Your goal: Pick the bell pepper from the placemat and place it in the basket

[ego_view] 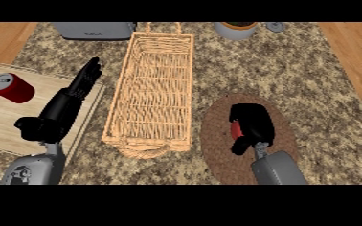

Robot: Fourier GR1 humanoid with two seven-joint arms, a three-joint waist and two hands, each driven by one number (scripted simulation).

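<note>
A red bell pepper (236,130) lies on the round brown placemat (212,139) at the lower right, mostly hidden. My right hand (252,122) covers it, fingers and thumb curled round it; only a red sliver shows at the hand's left side. The long wicker basket (157,90) stands in the middle, to the left of the placemat, with nothing visible inside. My left hand (79,88) rests at the left with straight fingers pointing up, just beside the basket's left wall.
A red can (14,87) stands on a light wooden board (21,134) at the far left. A grey toaster (94,30) sits at the back left. A grey pot (236,29) and a small grey object (275,27) are at the back right.
</note>
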